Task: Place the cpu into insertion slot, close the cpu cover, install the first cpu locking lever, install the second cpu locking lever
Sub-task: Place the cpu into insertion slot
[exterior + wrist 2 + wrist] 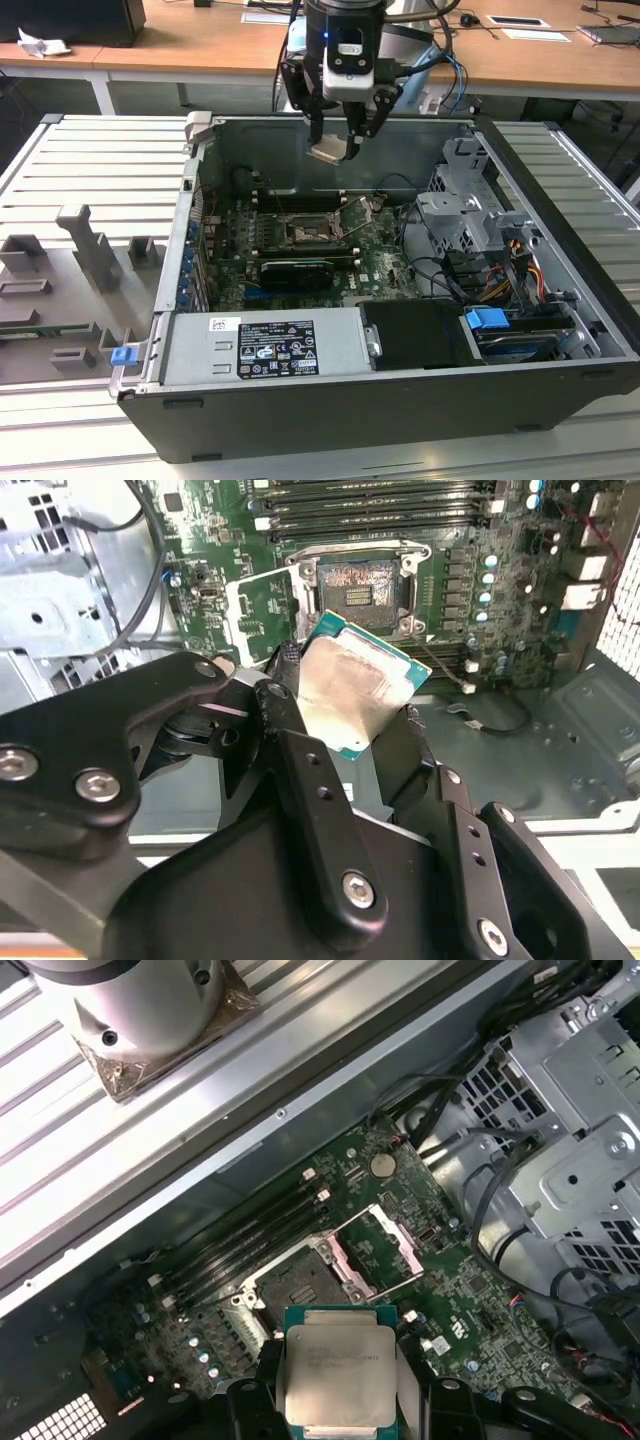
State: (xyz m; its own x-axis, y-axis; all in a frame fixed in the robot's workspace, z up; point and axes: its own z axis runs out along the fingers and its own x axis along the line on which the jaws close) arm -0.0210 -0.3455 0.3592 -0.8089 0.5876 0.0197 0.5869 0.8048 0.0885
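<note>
My gripper hangs above the open computer case, shut on the cpu, a small square chip with a pale metal top. In both wrist views the cpu sits between the black fingers, tilted and well above the board. Below it lies the insertion slot, uncovered, with a dark centre and a metal rim. The cpu cover is swung open to one side of the slot.
The green motherboard lies on the case floor, with long black memory slots behind the socket. A grey power supply fills the front, and a metal drive cage with cables stands at the exterior view's right. Grey fixtures sit outside the case.
</note>
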